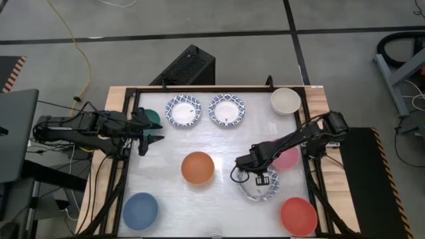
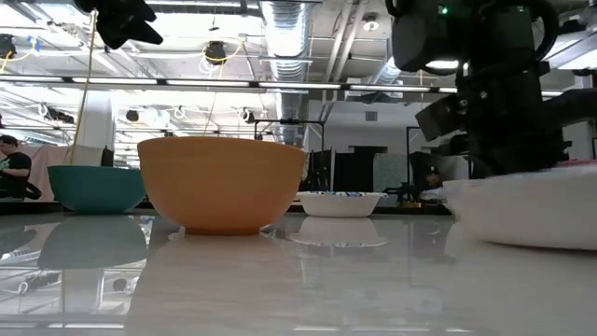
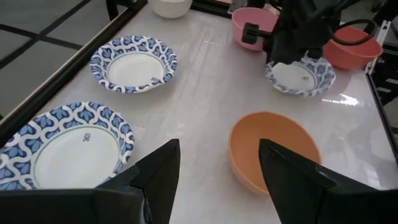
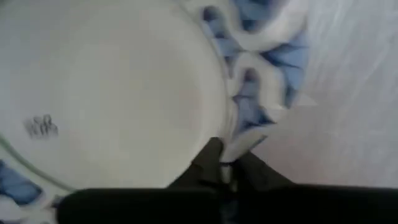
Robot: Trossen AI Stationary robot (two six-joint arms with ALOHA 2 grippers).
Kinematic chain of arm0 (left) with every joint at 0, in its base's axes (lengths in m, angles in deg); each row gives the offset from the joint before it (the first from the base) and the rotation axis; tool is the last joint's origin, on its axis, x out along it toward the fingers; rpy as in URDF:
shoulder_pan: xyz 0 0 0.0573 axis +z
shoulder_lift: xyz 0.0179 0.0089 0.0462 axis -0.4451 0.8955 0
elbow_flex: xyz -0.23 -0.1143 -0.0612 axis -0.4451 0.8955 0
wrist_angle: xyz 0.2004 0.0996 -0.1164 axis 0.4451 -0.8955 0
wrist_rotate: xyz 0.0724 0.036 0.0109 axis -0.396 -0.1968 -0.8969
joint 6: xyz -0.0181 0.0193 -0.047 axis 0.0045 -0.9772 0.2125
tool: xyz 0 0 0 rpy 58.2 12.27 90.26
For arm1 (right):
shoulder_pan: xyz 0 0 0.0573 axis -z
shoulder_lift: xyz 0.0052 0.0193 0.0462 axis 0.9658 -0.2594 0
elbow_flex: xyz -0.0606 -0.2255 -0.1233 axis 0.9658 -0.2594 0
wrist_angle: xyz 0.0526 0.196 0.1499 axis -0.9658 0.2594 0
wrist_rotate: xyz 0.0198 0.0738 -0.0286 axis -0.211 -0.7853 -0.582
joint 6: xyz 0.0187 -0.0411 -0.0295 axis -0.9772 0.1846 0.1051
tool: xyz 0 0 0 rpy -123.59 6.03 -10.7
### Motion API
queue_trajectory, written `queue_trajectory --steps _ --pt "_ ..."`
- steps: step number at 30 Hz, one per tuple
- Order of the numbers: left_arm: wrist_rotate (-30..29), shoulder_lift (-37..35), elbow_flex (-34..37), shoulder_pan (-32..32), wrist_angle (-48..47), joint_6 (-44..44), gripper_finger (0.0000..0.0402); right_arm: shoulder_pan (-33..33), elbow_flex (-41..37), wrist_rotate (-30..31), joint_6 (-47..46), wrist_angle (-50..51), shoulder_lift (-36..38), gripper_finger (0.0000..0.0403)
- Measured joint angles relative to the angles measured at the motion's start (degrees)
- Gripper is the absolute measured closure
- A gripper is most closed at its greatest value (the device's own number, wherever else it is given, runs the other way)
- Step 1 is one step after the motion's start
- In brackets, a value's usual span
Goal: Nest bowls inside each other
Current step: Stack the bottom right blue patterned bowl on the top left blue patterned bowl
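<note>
Several small bowls stand on their bases on the white table. Two blue-patterned bowls and a cream bowl are at the far side. An orange bowl is mid-table, with a blue bowl and a red bowl near the front. My right gripper points down, shut on a third patterned bowl, beside a pink bowl. My left gripper hangs open at the left edge, above a green bowl. My right gripper pinches the patterned bowl's blue-and-white rim between its two fingers, one finger on the inner side and the other on the outer side. The fingers come from above, pointing down. The bowl sits on the table.
A black frame runs round the table's edges. The pink bowl and red bowl stand close to the held bowl. There is bare tabletop between the orange bowl and the left edge, and in front of the two far patterned bowls.
</note>
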Motion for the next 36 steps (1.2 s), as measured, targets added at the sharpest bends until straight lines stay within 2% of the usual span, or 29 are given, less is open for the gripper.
queue_trajectory --steps 8,13,19,26,30,36 --pt "-3.57 -0.02 -0.02 0.02 -0.02 1.24 0.0193 3.16 3.61 1.29 0.74 -0.35 0.61 0.0385" --pt "-3.67 -0.02 0.00 0.00 -0.09 3.72 0.0193 8.02 7.17 2.39 3.98 -0.54 4.44 0.0394" --pt "-3.73 0.06 -0.01 0.02 -1.28 4.52 0.0193 17.81 9.18 6.11 5.46 -2.81 11.29 0.0392" --pt "-6.50 0.41 0.00 0.02 -1.27 3.55 0.0193 31.57 9.20 7.10 3.36 -14.13 18.29 0.0392" --pt "-8.95 0.74 0.00 0.02 -1.24 3.05 0.0193 38.52 9.22 6.72 -0.10 -18.23 19.52 0.0391" --pt "-9.68 0.74 0.00 0.01 -1.18 3.02 0.0193 45.01 9.22 2.53 -2.52 -21.53 17.26 0.0391"
